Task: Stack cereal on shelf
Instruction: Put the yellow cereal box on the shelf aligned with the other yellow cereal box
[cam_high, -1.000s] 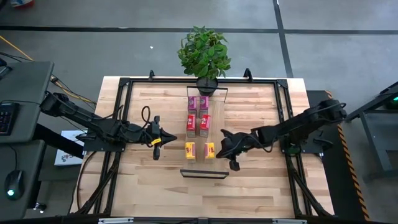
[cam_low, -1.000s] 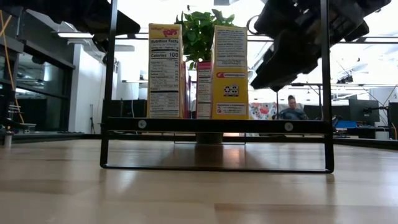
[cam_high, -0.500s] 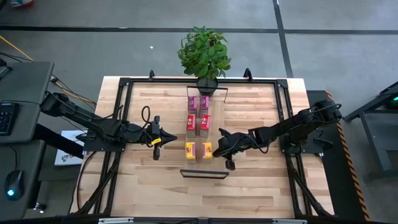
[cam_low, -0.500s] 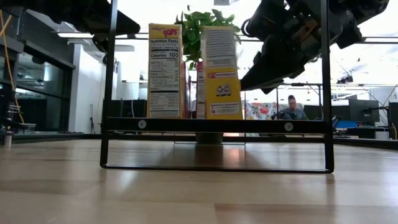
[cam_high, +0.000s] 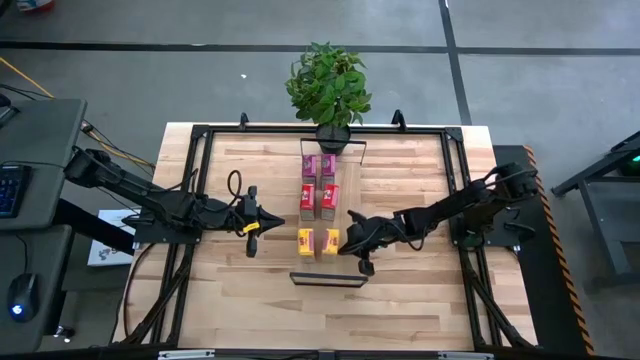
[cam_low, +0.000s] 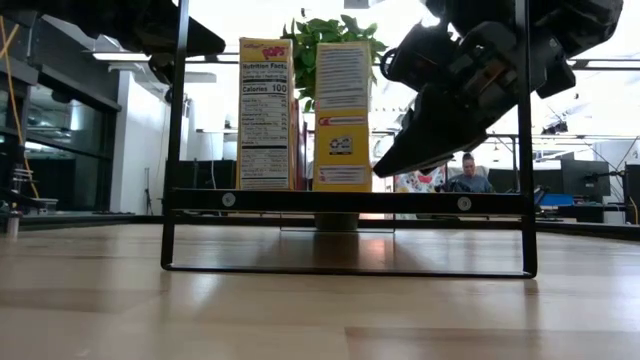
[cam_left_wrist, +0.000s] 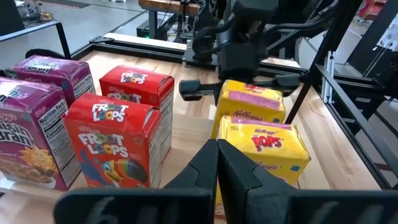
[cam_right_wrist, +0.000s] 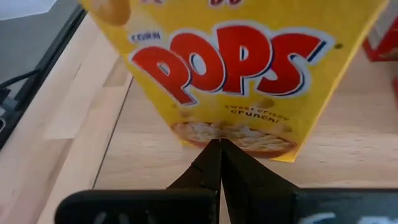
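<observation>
Boxes of cereal stand in three pairs in the middle of the big butcher-block wooden table (cam_high: 420, 300), in a line that runs from twelve o'clock to six o'clock. The two pink cardboard boxes (cam_high: 319, 165) are at the twelve o'clock end, next to the leafy green plant in a black pot (cam_high: 329, 88). The two red cardboard boxes (cam_high: 319, 199) come after them, and the two yellow cardboard boxes come last. The left yellow box (cam_high: 305, 241) stands by itself. The right yellow box (cam_high: 333, 240) has the right gripper (cam_high: 352, 241) right against its three o'clock side. In the right wrist view the two dark fingers (cam_right_wrist: 214, 165) look pressed together into a point, and the yellow box front fills the view just past them, so the gripper is closed and not holding the box. I cannot tell if the tips touch the box. The left gripper (cam_high: 252, 227) hangs well apart from the boxes, at their nine o'clock side. Its fingers (cam_left_wrist: 221, 168) look pressed together too, and they hold nothing. The long thin light-wood shelf with a black metal frame (cam_high: 328, 278) runs under all six boxes. In the low view a person sits far back in the room.
</observation>
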